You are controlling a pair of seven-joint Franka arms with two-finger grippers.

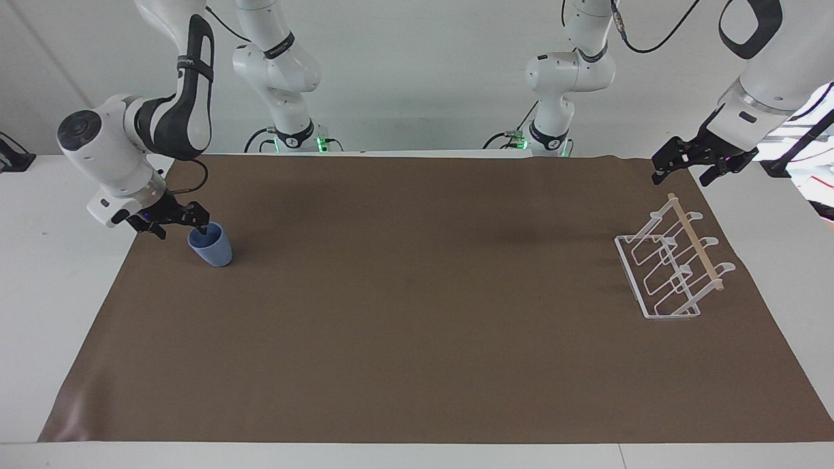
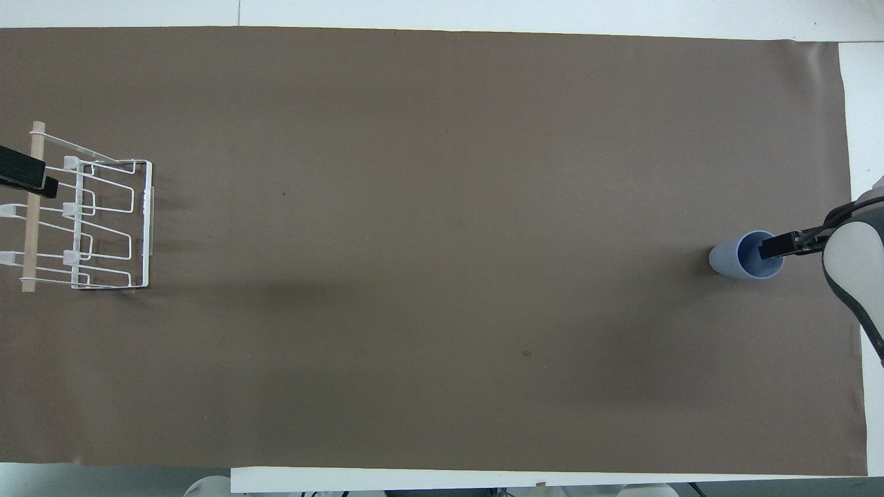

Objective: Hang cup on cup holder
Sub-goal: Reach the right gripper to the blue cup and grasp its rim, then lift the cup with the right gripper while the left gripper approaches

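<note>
high facing view; steep overhead view; both share table (image 1: 39, 273)

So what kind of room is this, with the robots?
Probably a robot lab: four white arms stand at a table with a brown mat, with only a blue cup and a wire cup holder to practise on.
</note>
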